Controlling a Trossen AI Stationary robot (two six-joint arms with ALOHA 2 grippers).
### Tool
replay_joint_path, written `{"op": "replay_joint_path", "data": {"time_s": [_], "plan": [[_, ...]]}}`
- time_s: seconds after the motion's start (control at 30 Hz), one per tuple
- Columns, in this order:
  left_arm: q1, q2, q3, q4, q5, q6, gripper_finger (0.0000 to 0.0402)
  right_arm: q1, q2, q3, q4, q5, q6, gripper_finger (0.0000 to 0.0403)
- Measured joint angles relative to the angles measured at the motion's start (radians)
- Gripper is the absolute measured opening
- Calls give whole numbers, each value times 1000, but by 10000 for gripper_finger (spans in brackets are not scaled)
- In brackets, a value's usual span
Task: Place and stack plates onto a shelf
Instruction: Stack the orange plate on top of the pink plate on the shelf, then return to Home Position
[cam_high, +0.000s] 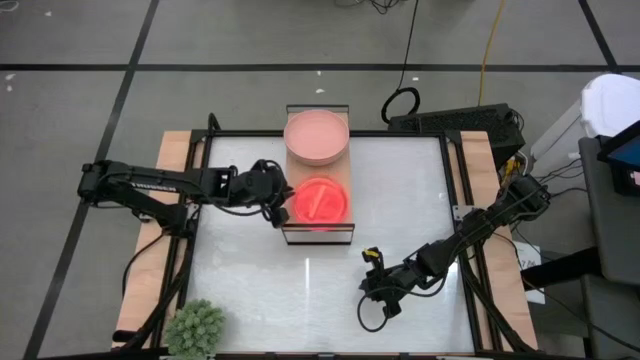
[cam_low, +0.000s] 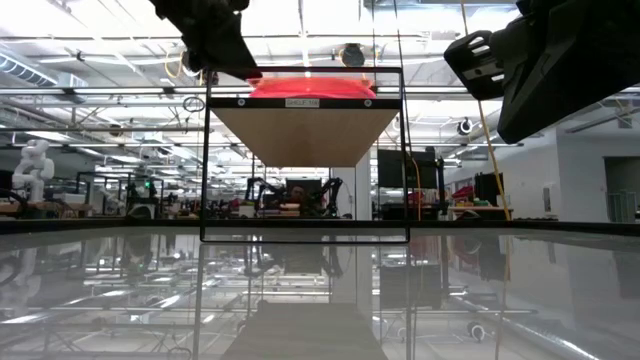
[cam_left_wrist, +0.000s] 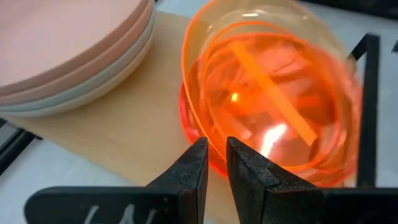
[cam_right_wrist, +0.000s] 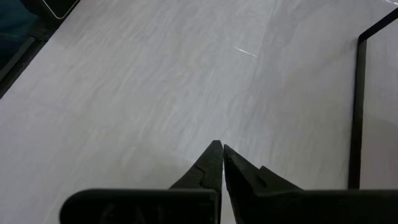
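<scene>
The shelf (cam_high: 316, 234) stands at the table's far middle, a light-wood board on a thin black frame (cam_low: 305, 130). On its far half rests a stack of large dusty-pink and pale plates (cam_high: 316, 135) (cam_left_wrist: 68, 56). On its near half sits a stack of small hot-pink and orange plates (cam_high: 322, 200) (cam_low: 305, 88). My left gripper (cam_high: 283, 205) (cam_left_wrist: 216, 158) reaches in from the table's left and is slightly open at the top orange plate (cam_left_wrist: 273, 93). My right gripper (cam_high: 375, 265) (cam_right_wrist: 222, 149) is shut, above bare table near the table's near right, touching nothing. My left gripper has its two fingers slightly open at the rim (cam_left_wrist: 202, 127) of the top orange plate, on the plate's left side. The fingers come in from the table's left, slanting downward. The plate is tilted: its left side is raised, and its far side lies on the small plates beneath.
A spiky green plant ball (cam_high: 195, 328) sits at the table's near left corner. Wooden side boards (cam_high: 150, 260) run along the table's left and right edges. The shelf's black frame (cam_right_wrist: 356, 112) shows beside my right gripper. Bare white tabletop (cam_high: 300, 290) spreads before the shelf.
</scene>
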Motion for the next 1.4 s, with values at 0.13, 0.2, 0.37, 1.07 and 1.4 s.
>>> {"op": "replay_joint_path", "data": {"time_s": [0.13, 0.2, 0.37, 1.07, 1.4], "plan": [[9, 0, 0, -42, -6, -14, 63, -3, 0, 0, 0, 1, -6, 0], [16, 0, 0, -51, -7, -20, 63, -3, 0, 0, 0, 2, -7, 0], [31, 0, 0, -46, -16, -28, 63, -3, 0, 0, 0, 28, -17, 0], [-112, -69, 0, -46, -156, 38, 63, -84, -23, -1, 143, 240, -103, 0], [-180, -69, 0, -21, -227, 55, 63, -204, 53, -1, 337, 375, -64, 0]]}}
